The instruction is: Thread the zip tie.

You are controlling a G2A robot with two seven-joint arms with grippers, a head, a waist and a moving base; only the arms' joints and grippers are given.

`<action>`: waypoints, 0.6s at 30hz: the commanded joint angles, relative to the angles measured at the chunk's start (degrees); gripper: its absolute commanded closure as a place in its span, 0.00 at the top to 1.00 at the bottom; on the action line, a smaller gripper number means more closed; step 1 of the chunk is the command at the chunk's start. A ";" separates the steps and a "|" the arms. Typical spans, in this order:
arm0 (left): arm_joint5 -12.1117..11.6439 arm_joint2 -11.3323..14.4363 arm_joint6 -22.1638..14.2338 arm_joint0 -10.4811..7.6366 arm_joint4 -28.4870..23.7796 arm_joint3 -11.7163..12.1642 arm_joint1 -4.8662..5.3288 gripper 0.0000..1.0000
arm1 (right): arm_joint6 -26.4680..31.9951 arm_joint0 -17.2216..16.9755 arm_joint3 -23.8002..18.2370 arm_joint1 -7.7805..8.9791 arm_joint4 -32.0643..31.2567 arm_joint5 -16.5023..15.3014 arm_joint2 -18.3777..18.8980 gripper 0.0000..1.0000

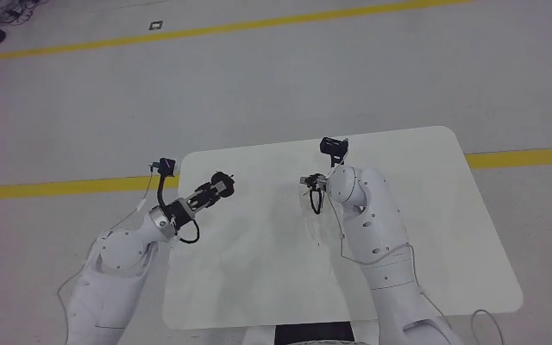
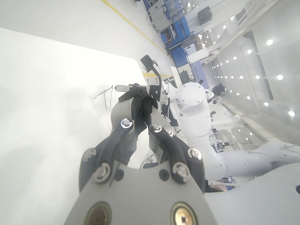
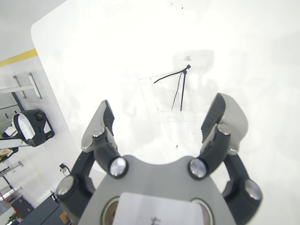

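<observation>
Our right claw (image 3: 163,101) hangs wide over the zip tie (image 3: 184,87) standing in a clear holder on the table (image 3: 93,36); its pads (image 3: 212,113) may skid off. Our left claw (image 2: 141,101) is pinched closed.

We look down on the table (image 1: 431,259) from above the arms in the top view, and both arms enter from the lower edge of the frame. Our left wrist camera sits close behind the left gripper (image 2: 141,101), facing low across the tabletop toward the right arm (image 2: 192,99). Our right wrist camera peers steeply down past the right gripper (image 3: 163,101). Both wrist views share the zip tie (image 3: 188,66) on the table.
</observation>
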 commanded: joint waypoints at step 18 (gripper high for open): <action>0.00 -0.35 -0.85 0.25 -0.53 -0.40 0.02 0.00 | 4.32 -1.40 -4.43 0.01 -5.91 0.00 -4.54 1.00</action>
